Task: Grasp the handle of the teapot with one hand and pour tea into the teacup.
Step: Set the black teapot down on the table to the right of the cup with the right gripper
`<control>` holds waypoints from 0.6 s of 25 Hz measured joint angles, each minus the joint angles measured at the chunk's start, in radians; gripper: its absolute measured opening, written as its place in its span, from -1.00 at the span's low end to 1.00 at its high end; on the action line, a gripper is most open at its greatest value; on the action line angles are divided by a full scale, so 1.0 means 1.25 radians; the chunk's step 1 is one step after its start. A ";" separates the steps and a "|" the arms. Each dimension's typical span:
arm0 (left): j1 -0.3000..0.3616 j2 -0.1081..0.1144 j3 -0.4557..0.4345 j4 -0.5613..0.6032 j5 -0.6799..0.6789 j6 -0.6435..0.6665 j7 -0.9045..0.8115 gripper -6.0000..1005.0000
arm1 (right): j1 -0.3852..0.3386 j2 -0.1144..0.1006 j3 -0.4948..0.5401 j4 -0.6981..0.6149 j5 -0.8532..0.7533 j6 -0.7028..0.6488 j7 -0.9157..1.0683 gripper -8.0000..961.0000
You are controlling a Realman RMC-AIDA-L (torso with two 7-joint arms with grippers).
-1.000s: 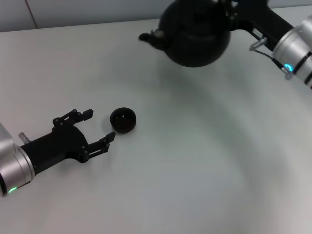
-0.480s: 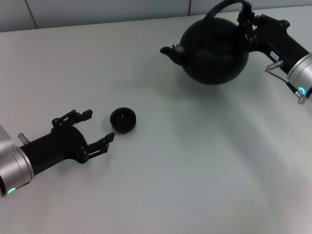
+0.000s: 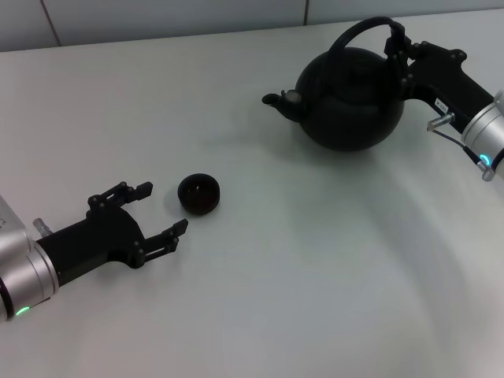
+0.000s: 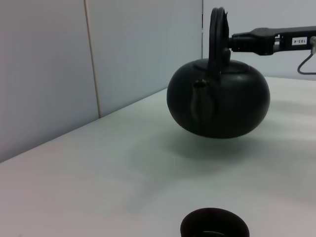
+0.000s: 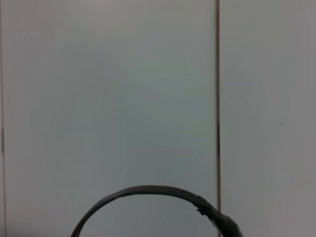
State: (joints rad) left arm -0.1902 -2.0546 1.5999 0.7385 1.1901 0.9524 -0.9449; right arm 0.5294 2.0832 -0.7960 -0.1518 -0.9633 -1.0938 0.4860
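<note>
teacup (image 4: pixel 214 225) rim in full view, contents perhaps unseen.

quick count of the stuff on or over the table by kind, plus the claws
teapot: 1, held off the table by its handle in the right claw
teacup: 1, standing on the table
claws: 2, the left claw open beside the teacup
total: 4
</note>
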 joint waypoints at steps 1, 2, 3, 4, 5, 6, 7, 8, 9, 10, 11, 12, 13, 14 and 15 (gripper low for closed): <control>0.000 0.000 0.000 0.000 0.000 0.000 0.000 0.61 | 0.002 0.000 0.000 0.000 0.000 0.012 0.000 -0.82; 0.000 0.000 0.000 0.000 0.000 0.000 0.000 0.61 | 0.002 0.000 0.000 0.000 0.000 0.012 0.000 -0.82; 0.000 0.000 0.000 0.000 0.000 0.000 0.000 0.61 | 0.003 0.000 0.000 0.000 0.000 0.018 0.000 -0.82; 0.000 0.000 0.000 0.000 0.000 0.000 0.000 0.61 | 0.003 0.001 0.000 0.001 0.000 0.024 0.000 -0.82; 0.000 0.000 0.000 0.000 0.000 0.000 0.000 0.61 | 0.004 0.001 0.000 0.001 0.000 0.027 0.000 -0.82; 0.000 -0.001 0.000 0.001 0.000 0.000 0.000 0.61 | 0.005 0.001 -0.001 0.004 0.000 0.030 0.000 -0.81; 0.000 -0.001 0.000 0.001 0.000 0.000 0.000 0.61 | 0.005 0.001 -0.003 0.004 0.000 0.030 0.000 -0.80; 0.000 -0.001 0.000 0.001 0.000 0.000 0.000 0.61 | 0.005 0.001 -0.003 0.004 0.000 0.030 0.000 -0.79; 0.000 -0.001 0.000 0.001 0.000 0.000 0.000 0.61 | 0.005 0.001 -0.007 0.006 -0.001 0.030 -0.003 -0.79; 0.000 -0.001 0.000 0.001 0.000 0.000 0.000 0.61 | 0.005 0.001 -0.007 0.006 -0.001 0.030 -0.003 -0.78; 0.000 -0.001 0.000 0.001 0.000 0.000 0.000 0.61 | 0.005 0.002 -0.009 0.011 -0.001 0.026 -0.017 -0.77; 0.000 -0.001 0.000 0.001 0.000 0.000 0.000 0.61 | 0.005 0.002 -0.009 0.011 -0.001 0.026 -0.017 -0.76; 0.000 -0.001 0.000 0.001 0.000 0.001 0.000 0.61 | 0.005 0.003 -0.008 0.016 -0.001 0.023 -0.027 -0.76; -0.001 -0.001 0.000 0.001 0.000 0.001 0.000 0.61 | 0.003 0.003 -0.008 0.020 0.000 0.022 -0.035 -0.75; -0.001 -0.001 0.000 0.001 0.000 0.002 0.000 0.61 | 0.002 0.004 -0.008 0.022 0.001 0.021 -0.038 -0.74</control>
State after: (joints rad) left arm -0.1913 -2.0556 1.5999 0.7394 1.1904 0.9553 -0.9448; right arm 0.5320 2.0876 -0.8060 -0.1248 -0.9626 -1.0674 0.4385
